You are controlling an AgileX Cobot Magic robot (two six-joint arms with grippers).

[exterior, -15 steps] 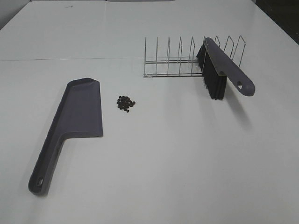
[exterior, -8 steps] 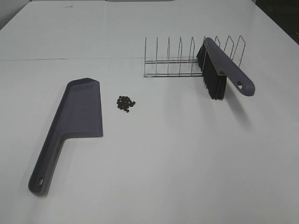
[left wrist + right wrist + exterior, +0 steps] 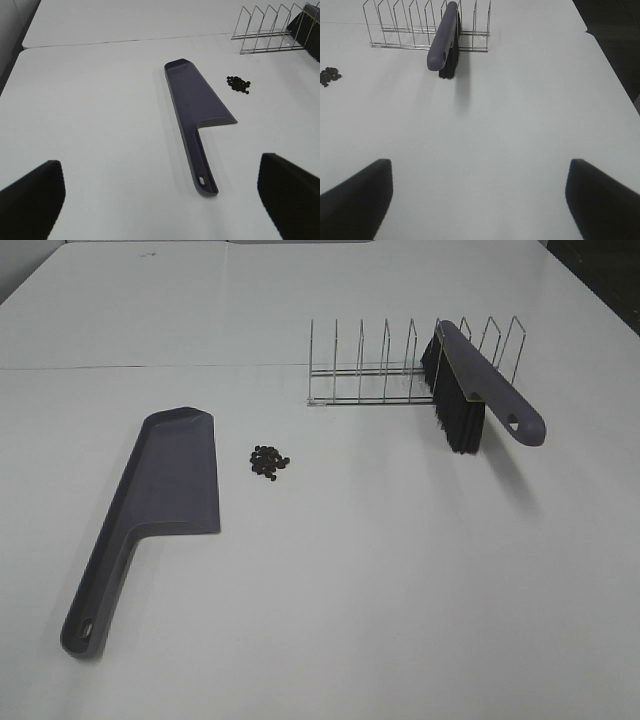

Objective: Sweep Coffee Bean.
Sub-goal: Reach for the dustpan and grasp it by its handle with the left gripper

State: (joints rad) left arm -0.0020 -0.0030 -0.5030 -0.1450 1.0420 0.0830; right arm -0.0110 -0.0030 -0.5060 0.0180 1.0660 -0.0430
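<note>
A small pile of dark coffee beans (image 3: pixel 269 462) lies on the white table, just right of the grey-purple dustpan (image 3: pixel 160 500), which lies flat with its handle toward the front. The beans (image 3: pixel 239 84) and the dustpan (image 3: pixel 197 105) also show in the left wrist view. The brush (image 3: pixel 480 390) leans in a wire rack (image 3: pixel 400 370), bristles down; it also shows in the right wrist view (image 3: pixel 444 42), with the beans (image 3: pixel 329 76) at the edge. My left gripper (image 3: pixel 160 200) is open, back from the dustpan handle. My right gripper (image 3: pixel 480 195) is open, well back from the brush. Neither gripper shows in the exterior high view.
The wire rack (image 3: pixel 420 30) with several dividers stands at the back right of the table. A seam (image 3: pixel 150 366) runs across the table behind the dustpan. The table's right edge (image 3: pixel 610 65) drops to a dark floor.
</note>
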